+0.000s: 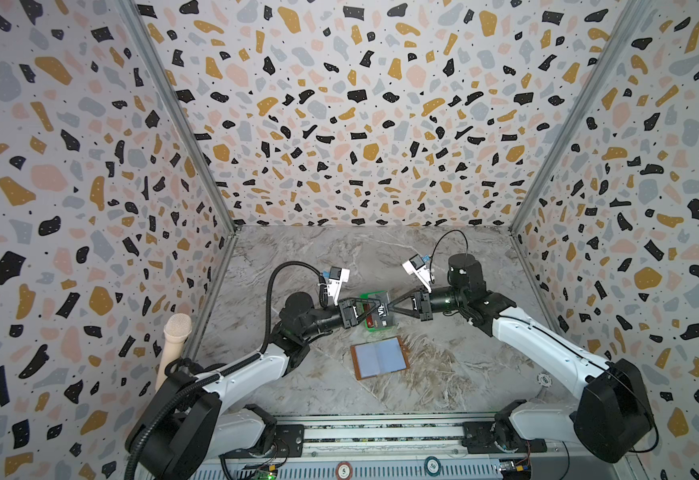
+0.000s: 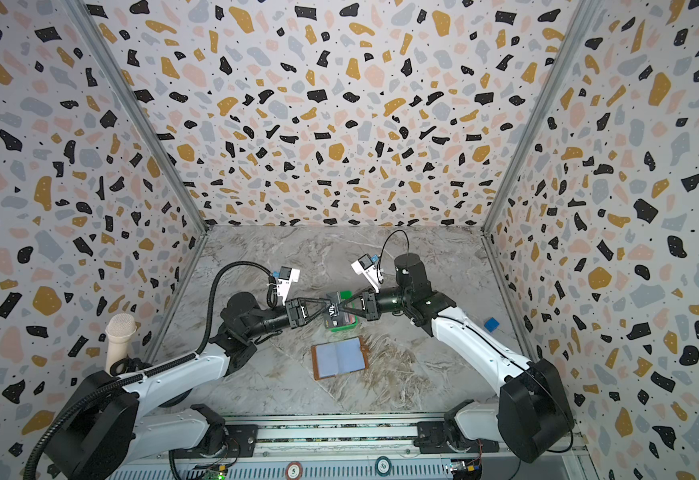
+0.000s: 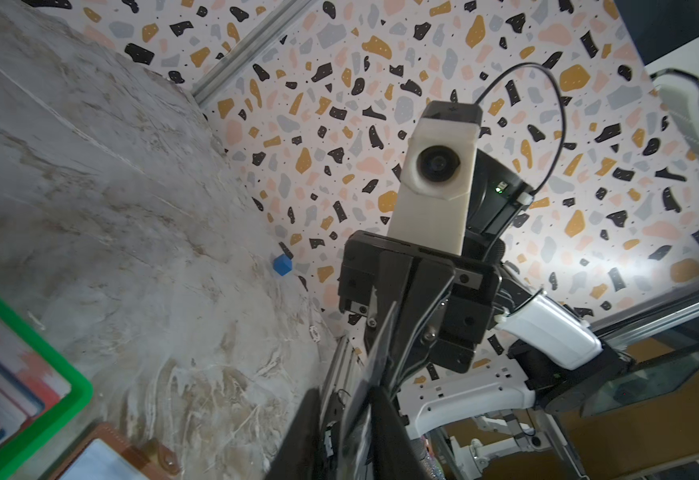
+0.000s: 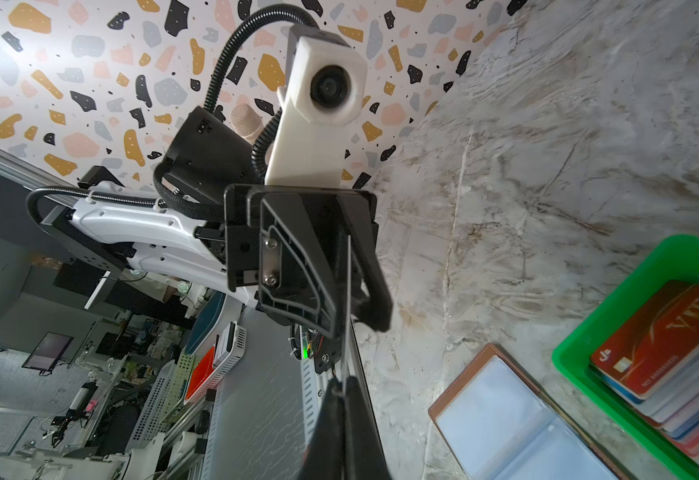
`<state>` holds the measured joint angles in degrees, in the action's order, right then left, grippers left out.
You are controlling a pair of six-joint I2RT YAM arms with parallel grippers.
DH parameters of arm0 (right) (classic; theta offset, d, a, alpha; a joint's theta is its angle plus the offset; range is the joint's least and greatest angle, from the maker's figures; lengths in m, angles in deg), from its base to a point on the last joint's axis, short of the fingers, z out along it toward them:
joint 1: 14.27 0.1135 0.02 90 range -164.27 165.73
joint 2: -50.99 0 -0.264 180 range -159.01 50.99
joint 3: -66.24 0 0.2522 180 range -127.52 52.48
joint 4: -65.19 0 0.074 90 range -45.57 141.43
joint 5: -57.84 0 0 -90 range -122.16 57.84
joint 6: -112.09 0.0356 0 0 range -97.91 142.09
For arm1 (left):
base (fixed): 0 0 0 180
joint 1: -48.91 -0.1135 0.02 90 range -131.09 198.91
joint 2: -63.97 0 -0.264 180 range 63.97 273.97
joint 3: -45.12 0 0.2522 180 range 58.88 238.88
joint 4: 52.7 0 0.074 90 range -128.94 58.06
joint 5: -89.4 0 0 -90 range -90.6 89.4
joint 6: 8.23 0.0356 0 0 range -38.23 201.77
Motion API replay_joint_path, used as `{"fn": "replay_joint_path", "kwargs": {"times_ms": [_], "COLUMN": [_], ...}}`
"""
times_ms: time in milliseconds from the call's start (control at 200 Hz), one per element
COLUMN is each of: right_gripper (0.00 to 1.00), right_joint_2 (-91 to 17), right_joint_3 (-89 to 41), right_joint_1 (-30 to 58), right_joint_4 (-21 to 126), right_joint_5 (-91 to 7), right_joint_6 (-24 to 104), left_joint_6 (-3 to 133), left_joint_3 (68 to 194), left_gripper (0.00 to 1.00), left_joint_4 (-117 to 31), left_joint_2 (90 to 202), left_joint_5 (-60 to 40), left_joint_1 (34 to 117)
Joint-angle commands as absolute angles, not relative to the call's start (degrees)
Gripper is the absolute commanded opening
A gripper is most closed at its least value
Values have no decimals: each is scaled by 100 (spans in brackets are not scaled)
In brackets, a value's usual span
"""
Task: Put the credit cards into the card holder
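Right wrist view: right gripper (image 4: 342, 399) pinched tight on one dark card (image 4: 346, 299), seen edge-on; left gripper (image 4: 356, 328) jaws narrowly parted around it. Credit cards (image 4: 667, 332) stacked in one green tray (image 4: 613, 291), cut off, count unclear. One card holder (image 4: 505, 415) open flat beside the tray.

We see 3 terrazzo-patterned walls (image 1: 339, 124) enclosing a grey marbled floor (image 1: 443, 386), aluminium posts (image 1: 177, 108) rising at the 11 and 1 o'clock corners; a cluttered workshop (image 4: 69, 374) lies beyond.

A green tray (image 3: 83, 390) holds credit cards (image 3: 6, 357) near the card holder (image 3: 106, 457).
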<state>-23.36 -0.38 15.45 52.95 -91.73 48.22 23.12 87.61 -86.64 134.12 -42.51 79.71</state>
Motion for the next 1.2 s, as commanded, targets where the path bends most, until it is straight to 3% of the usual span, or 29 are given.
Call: {"fn": "replay_joint_path", "kwargs": {"times_ms": [0, 120, 200, 295, 736, 1191], "right_gripper": [0, 0, 0, 0, 0, 0], "right_joint_2": [-1999, -1784, -1679, -1793, -2584, -2886], "right_joint_3": [155, 673, 1161, 1500, 1923, 1970], "right_joint_1": [1571, 1607, 1776, 2141, 2511, 2572], "right_joint_4": [5275, 5444, 5881, 6174, 6580, 6516], "right_joint_5": [-8769, -8100, -7680, -7134, -6288, -6056], "right_joint_6": [4953, 5246, 5556, 5667, 5672, 5531], "left_joint_6": [2381, 2330, 2854, 2890, 2911, 3071], "left_joint_3": [8526, 8092, 8034, 7694, 7295, 7426], "left_gripper": [32, 35, 38, 38, 0, 0], "left_joint_4": [-8412, -8047, -7035, -6878, -7103, -6788], "left_joint_2": [13233, 12817, 12660, 12770, 13730, 14328], "left_joint_5": [-4000, -3789, -3489, -3298, -2611, -2161], "left_joint_1": [7739, 7337, 7436, 7703, 8506, 8697]}}
